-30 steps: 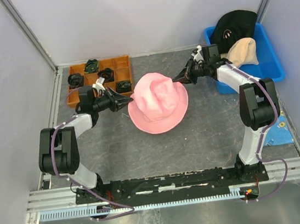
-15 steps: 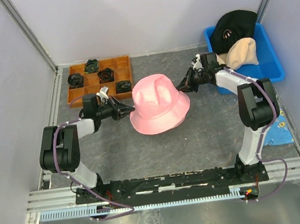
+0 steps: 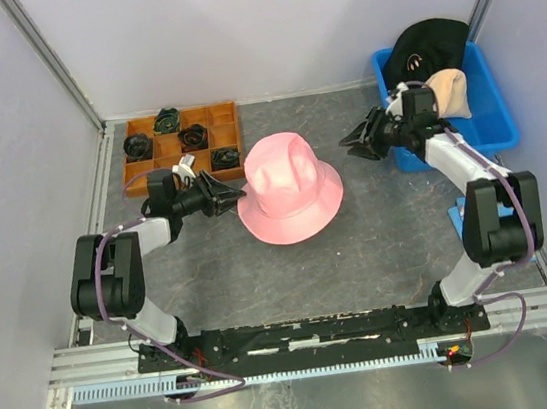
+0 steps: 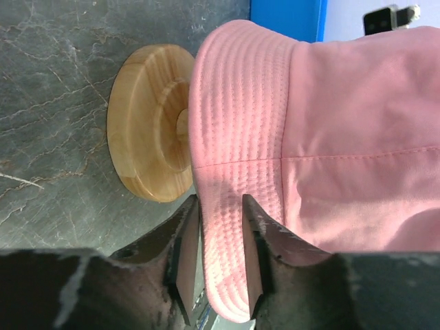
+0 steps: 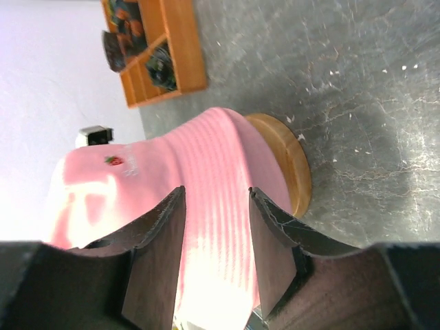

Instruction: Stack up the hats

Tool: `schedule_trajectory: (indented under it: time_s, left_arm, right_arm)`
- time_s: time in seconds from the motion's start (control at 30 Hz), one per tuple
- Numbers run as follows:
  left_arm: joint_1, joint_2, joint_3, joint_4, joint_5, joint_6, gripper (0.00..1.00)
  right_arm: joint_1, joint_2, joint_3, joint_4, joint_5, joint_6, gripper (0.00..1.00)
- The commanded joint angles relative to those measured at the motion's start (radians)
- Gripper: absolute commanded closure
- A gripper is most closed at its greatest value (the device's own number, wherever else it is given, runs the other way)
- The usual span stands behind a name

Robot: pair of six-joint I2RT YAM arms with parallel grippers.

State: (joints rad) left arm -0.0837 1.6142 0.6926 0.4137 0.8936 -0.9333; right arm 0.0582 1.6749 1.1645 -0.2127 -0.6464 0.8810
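- My left claw (image 4: pixel 220 201) has its jaws apart, one on each side of the brim edge of the pink hat (image 3: pixel 289 184). The gap is wider than the fabric, so nothing is clamped.
- My right claw (image 5: pixel 216 191) also has its jaws parted. It hangs clear of the pink hat on the bin side and holds nothing.
- The grey surface (image 3: pixel 359 244) carries everything, with my two arms reaching out from its near edge.
- The blue bin (image 3: pixel 495 105) sits at the far right corner, close behind my right claw.
- The orange tray (image 3: pixel 222 120) sits at the far left, divided into compartments, just beyond my left claw.
- The pink hat is in the middle of the surface between my two claws. It sits crown up with its brim drooping all round.
- The black hat (image 3: pixel 424 48) is in the blue bin at its far end, bulging above the rim, with a small pale mark on it.
- The beige hat (image 3: pixel 448 91) lies in the same bin, touching the black hat on its near side.
- The wooden stand (image 4: pixel 148 124) is under the pink hat, and only its round base shows below the brim.
- Dark coiled bundles (image 3: pixel 191 137) lie in several of the tray's compartments.
- A tiny red emblem (image 5: pixel 110 160) shows on the pink hat's crown.
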Motion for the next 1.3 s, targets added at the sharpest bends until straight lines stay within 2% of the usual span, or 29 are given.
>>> schedule_trajectory:
  time_s: [0.0,0.1,0.2,0.23,0.4,0.6,0.77,0.87,1.0,1.1,1.17,1.27]
  left_arm:
    - [0.003,-0.041,0.027,0.052,0.023,0.027,0.59]
    - [0.005,-0.041,0.024,0.055,0.025,0.028,0.58]
    - [0.005,-0.037,0.019,0.06,0.027,0.027,0.57]
    - [0.004,-0.035,0.017,0.06,0.028,0.027,0.57]
    - [0.004,-0.021,0.009,0.082,0.027,0.012,0.57]
    - [0.004,-0.013,0.017,0.086,0.029,0.006,0.58]
    - [0.004,0.001,0.022,0.088,0.026,0.007,0.59]
    - [0.003,0.01,0.026,0.087,0.025,0.007,0.64]
    - [0.004,0.024,0.031,0.088,0.022,0.008,0.75]
    - [0.004,0.031,0.031,0.09,0.023,0.006,0.77]
    - [0.004,0.031,0.03,0.097,0.027,0.004,0.76]
    - [0.004,0.024,0.026,0.097,0.028,0.006,0.74]
  right_arm:
    - [-0.043,-0.125,-0.059,0.057,-0.024,0.068,0.5]
    - [-0.05,-0.207,-0.153,0.045,-0.036,0.102,0.45]
    - [-0.051,-0.305,-0.246,0.037,-0.03,0.131,0.3]
    - [-0.051,-0.33,-0.276,0.049,-0.032,0.155,0.29]
    - [-0.052,-0.358,-0.444,0.263,-0.052,0.335,0.3]
    - [-0.051,-0.276,-0.602,0.664,-0.078,0.57,0.3]
    - [-0.046,-0.254,-0.629,0.787,-0.069,0.659,0.3]
    - [-0.026,-0.245,-0.629,0.841,-0.057,0.702,0.3]
    - [0.014,-0.231,-0.623,0.867,-0.037,0.726,0.3]
    - [0.045,-0.226,-0.608,0.836,-0.026,0.704,0.29]
    - [0.058,-0.244,-0.589,0.76,-0.019,0.658,0.3]
    - [0.063,-0.312,-0.526,0.517,0.005,0.511,0.3]
